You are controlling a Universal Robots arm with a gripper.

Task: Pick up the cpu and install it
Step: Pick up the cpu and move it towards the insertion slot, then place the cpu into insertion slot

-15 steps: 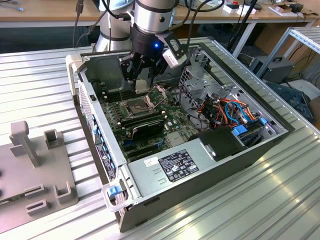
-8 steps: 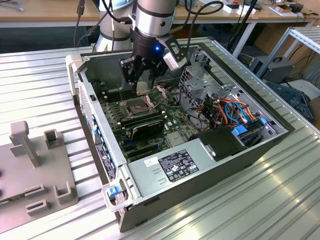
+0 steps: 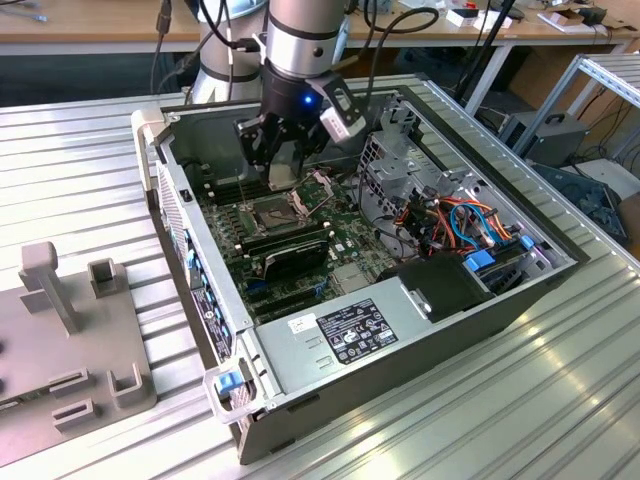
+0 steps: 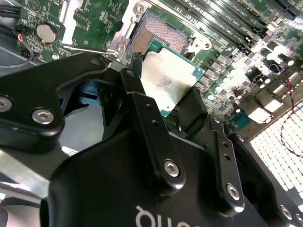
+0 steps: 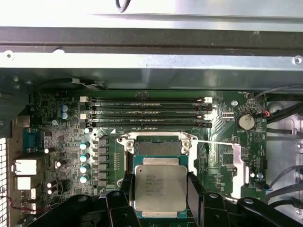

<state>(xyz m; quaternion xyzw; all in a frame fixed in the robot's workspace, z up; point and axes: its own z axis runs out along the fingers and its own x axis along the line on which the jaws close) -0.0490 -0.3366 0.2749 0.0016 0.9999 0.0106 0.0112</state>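
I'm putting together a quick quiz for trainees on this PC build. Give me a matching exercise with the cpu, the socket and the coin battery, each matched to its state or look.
Things:
1 cpu
2 socket
3 coin battery

States:
A round and silver, on the green board
B held in the gripper
C uncovered, contacts showing

Pairs: 1-B, 2-C, 3-A

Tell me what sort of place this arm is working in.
Probably a robotics lab or workshop: an open grey computer case lies on a ribbed aluminium table, wooden desks with cables stand behind, the black gripper holds a silver-topped square cpu.
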